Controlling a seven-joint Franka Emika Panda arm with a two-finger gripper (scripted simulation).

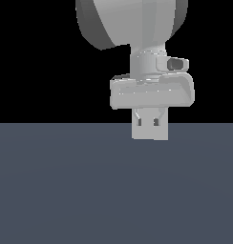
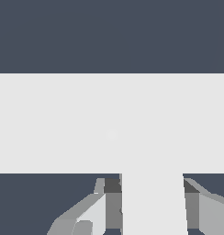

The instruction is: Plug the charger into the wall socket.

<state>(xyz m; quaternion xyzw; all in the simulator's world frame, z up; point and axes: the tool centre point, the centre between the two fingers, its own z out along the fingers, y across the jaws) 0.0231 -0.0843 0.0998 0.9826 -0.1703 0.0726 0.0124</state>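
Note:
In the wrist view, the charger is a plain whitish block held between my two fingers. My gripper is shut on it. The charger's far end meets the wall socket, a wide light-grey band across the picture with a faint dot at its centre. In the exterior view, my gripper points down in front of the square light-grey socket panel, which hangs above the floor. There the charger blends with the panel and I cannot tell it apart.
A flat dark blue-grey floor spreads around the socket on all sides. The arm's large grey upper links hang above the gripper. Nothing else shows.

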